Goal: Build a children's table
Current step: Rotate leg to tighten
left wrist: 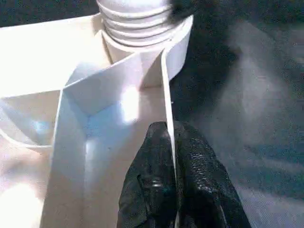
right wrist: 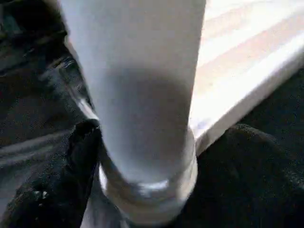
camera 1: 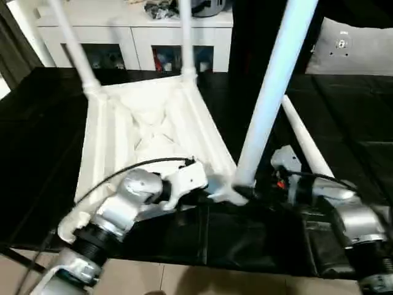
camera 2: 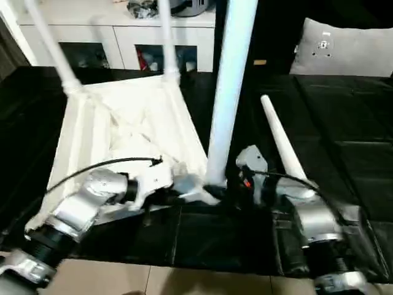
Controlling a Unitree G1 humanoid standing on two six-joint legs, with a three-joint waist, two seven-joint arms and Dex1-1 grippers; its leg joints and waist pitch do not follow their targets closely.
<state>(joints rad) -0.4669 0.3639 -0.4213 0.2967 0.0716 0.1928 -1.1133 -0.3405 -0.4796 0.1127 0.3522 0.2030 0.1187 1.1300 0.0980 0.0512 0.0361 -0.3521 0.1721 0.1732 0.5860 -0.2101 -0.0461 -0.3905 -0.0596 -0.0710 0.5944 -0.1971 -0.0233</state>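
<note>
The upturned table top point(camera 1: 153, 132) lies ribbed side up on the black surface point(camera 1: 55, 160), with three legs standing in its corner sockets and a fourth leg point(camera 1: 307, 144) lying loose on the surface just beside its right edge. The left gripper point(left wrist: 171, 156) has its jaws pinched shut on the thin rim wall next to the near socket. The right gripper point(right wrist: 142, 161) has its jaws standing wide on either side of the near leg point(camera 1: 273, 92) at its base, not clamping it. That leg's long axis points up and leans slightly right; if its thread is only partly seated, it could tip or work loose once unsupported. The loose leg's narrow tip points away from the robot.
</note>
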